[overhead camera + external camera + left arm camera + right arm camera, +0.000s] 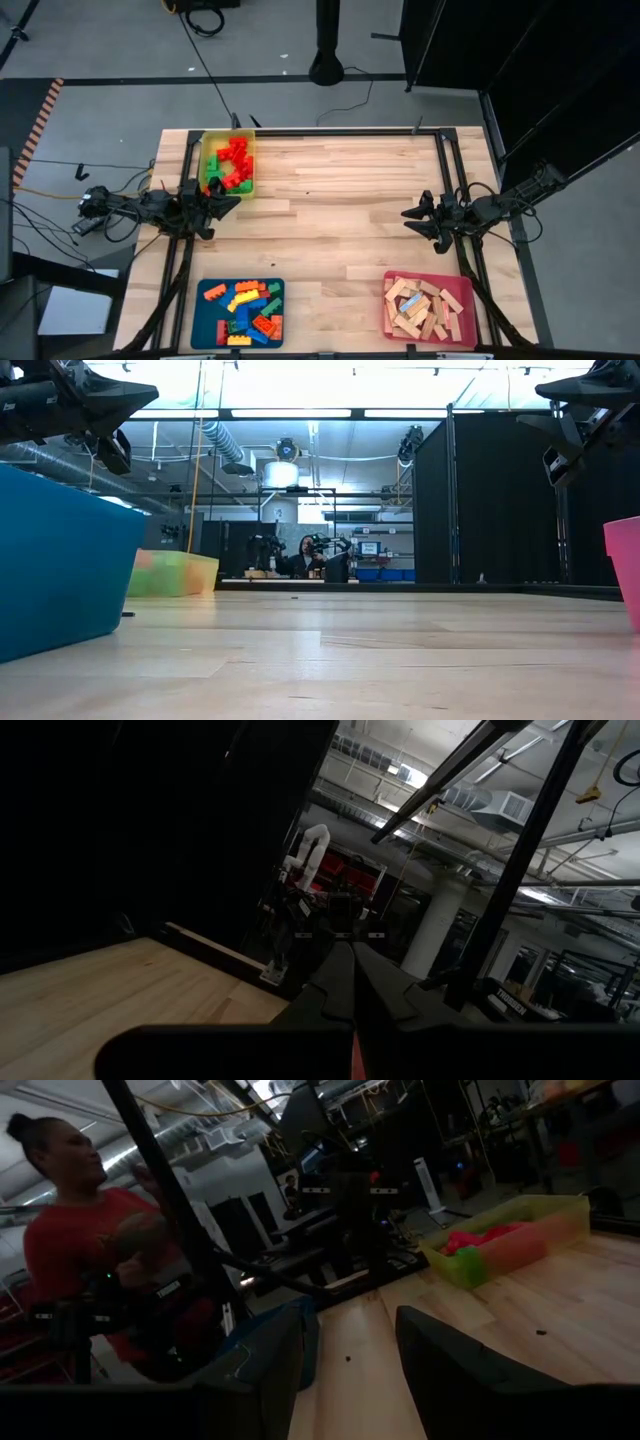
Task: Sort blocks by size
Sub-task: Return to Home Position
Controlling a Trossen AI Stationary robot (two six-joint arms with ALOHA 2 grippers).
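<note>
From above: blocks [232,162] all in trays, small red and green ones heaped in the yellow tray [205,150] on the left side, mixed bright bricks in the blue tray [200,325] at the left corner, pale wooden bars piled loose in the pink tray [465,292] at the right corner. Left fingers [222,205] just beside the yellow tray; right fingers [418,218] over the bench [340,220] top, well apart from the pink tray. At bench height: both hanging above tray level. Past the left wrist: pressed together, holding nothing. Past the right wrist: spread, nothing between. Likely hazard: clipping the yellow tray's rim on a low swing home and tipping blocks out, or jolting the bench and sliding the loosely stacked bars.
</note>
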